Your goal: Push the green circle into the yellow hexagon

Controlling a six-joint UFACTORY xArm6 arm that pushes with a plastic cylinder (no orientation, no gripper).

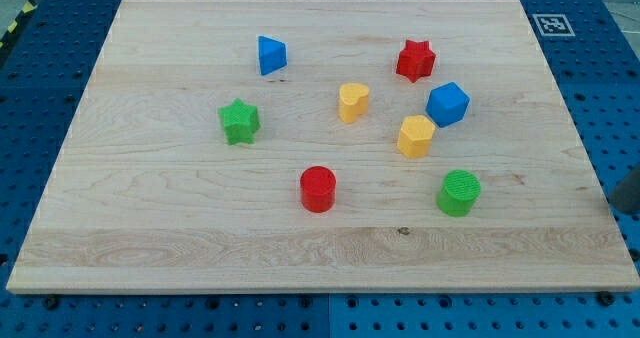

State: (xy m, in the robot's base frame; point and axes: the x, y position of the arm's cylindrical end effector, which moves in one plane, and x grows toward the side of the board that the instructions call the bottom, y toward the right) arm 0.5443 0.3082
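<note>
Below yellow hexagon (416,136), green circle (459,193), apart

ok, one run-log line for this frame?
my tip: not clearly visible | green circle: below-right of yellow hexagon, apart | blue cube: beside hexagon's upper right | push: not yet made

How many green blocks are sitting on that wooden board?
2. The green star sits toward the view's left, and the green circle lies at the lower right, just below the yellow hexagon. Nothing seems to hide another.
</note>
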